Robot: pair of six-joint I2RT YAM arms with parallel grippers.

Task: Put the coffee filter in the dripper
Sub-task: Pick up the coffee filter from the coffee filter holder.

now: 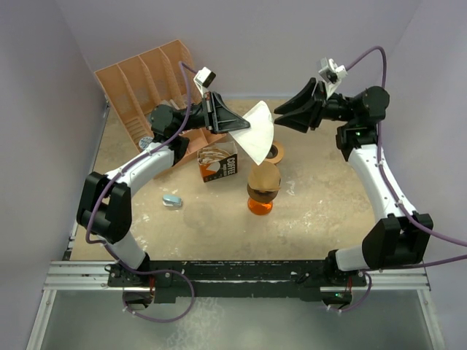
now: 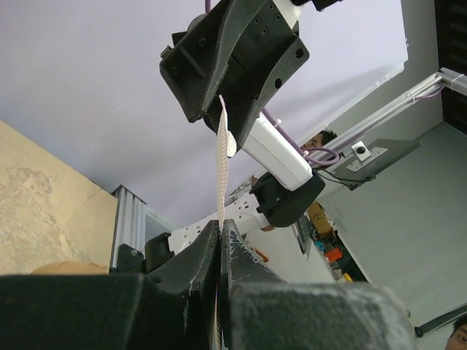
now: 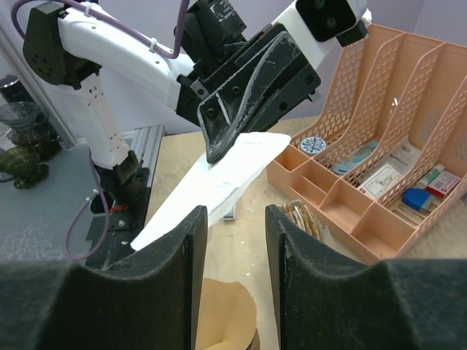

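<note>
A white coffee filter (image 1: 257, 136) hangs in the air above the table's middle, pinched at its left edge by my left gripper (image 1: 243, 127), which is shut on it. In the left wrist view the coffee filter (image 2: 221, 157) stands edge-on between the closed fingers (image 2: 197, 262). My right gripper (image 1: 279, 115) is open just right of the filter, not touching it; in its own view the filter (image 3: 219, 179) lies beyond the open fingers (image 3: 182, 248). Below stands the orange dripper (image 1: 260, 205) with a brown paper cone (image 1: 264, 177) in it.
A coffee box (image 1: 217, 164) stands left of the dripper, with a small blue-grey object (image 1: 171, 200) nearer the front. An orange mesh organizer (image 1: 149, 84) fills the back left corner. A brown ring (image 1: 275, 152) lies behind the dripper.
</note>
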